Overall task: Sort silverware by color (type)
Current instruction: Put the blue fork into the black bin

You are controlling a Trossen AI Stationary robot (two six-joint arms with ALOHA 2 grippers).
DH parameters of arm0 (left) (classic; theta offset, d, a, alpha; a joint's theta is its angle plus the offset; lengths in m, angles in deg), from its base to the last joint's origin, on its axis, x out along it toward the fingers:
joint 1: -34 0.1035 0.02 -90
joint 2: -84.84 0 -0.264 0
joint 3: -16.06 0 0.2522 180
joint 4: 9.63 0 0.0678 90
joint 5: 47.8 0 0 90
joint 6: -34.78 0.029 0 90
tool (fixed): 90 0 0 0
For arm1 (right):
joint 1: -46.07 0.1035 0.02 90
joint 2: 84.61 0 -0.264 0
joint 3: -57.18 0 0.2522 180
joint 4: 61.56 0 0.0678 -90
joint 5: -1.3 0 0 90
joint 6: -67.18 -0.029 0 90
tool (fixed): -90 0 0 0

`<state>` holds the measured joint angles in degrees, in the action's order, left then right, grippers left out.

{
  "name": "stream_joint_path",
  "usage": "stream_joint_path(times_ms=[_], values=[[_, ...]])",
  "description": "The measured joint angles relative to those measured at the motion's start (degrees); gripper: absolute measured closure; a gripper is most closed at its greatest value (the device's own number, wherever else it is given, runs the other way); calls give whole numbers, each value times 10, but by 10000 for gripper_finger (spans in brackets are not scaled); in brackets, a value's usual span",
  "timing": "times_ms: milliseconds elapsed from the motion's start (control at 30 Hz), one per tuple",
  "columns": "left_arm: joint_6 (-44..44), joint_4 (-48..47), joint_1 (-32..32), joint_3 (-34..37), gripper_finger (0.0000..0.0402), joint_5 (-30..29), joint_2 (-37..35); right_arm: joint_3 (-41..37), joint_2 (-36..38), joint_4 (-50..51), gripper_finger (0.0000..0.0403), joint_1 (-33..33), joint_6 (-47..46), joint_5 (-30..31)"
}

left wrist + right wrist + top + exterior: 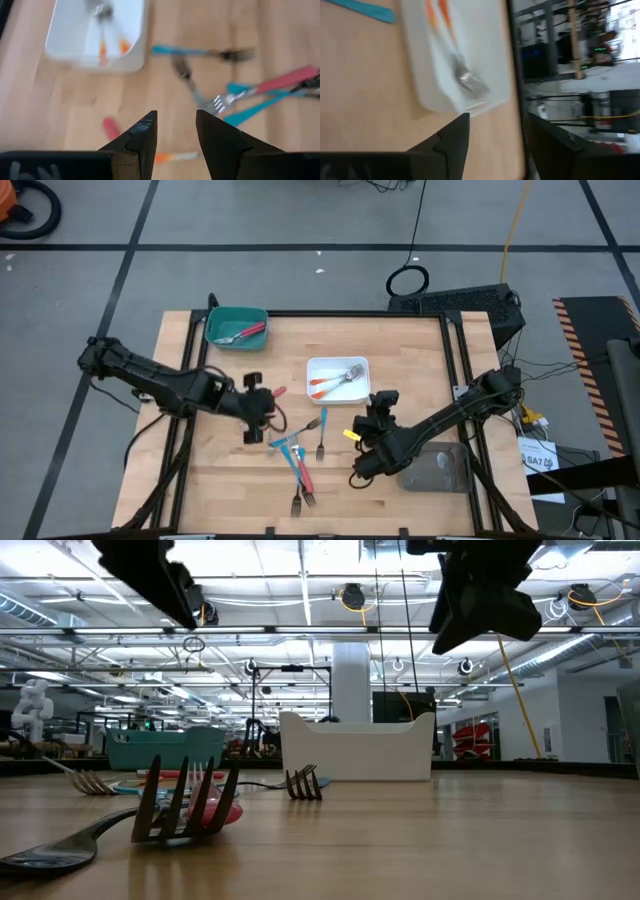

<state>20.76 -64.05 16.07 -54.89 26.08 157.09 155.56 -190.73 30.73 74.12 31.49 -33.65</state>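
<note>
Left gripper (175,137) over forks (298,460) on counter (420,350), fingers apart, empty. Right gripper (495,132) beside white tray (338,379), fingers wide, empty.

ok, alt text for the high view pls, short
Two dark arms reach over a wooden table; the left hand and right hand flank a loose pile of forks with blue, red and orange handles, both hands empty. A white tray holds orange-handled forks, a teal tray a red-handled one, and a grey tray sits under the right arm.
</note>
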Motion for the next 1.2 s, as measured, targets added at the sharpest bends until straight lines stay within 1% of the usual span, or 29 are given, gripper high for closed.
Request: stream_joint_path(times_ms=[100, 167, 267, 333, 400, 600, 700, 767, 900, 1067, 1200], values=[[-2, 31, -44, 1, 257, -30, 22, 0, 0, -47, 222, 4, 11, -33], [0, 71, -72, 0, 257, -54, 46, 0, 0, -82, 222, 8, 22, -55], [29, 98, -101, 1, 257, -55, 75, 0, 0, -140, 222, 14, 39, -81], [32, 129, -113, -1, 257, -51, 96, 0, 0, -178, 222, 18, 49, -98], [20, 121, -125, 1, 257, -50, 109, 0, 0, -221, 222, 23, 58, -117], [-19, 152, -140, 0, 257, -49, 152, 0, 0, -344, 222, 38, 81, -193], [-33, 167, -142, 1, 257, -48, 170, 0, 0, -390, 222, 48, 84, -220], [-36, 203, -143, 0, 257, -48, 186, 0, 0, -405, 222, 57, 86, -223], [-27, 256, -145, 0, 257, -48, 217, 0, 0, -406, 222, 72, 85, -223], [-25, 304, -146, 0, 257, -48, 254, 0, 0, -395, 222, 88, 68, -223], [-4, 328, -146, 0, 256, -50, 273, 0, 0, -390, 222, 99, 60, -223]])
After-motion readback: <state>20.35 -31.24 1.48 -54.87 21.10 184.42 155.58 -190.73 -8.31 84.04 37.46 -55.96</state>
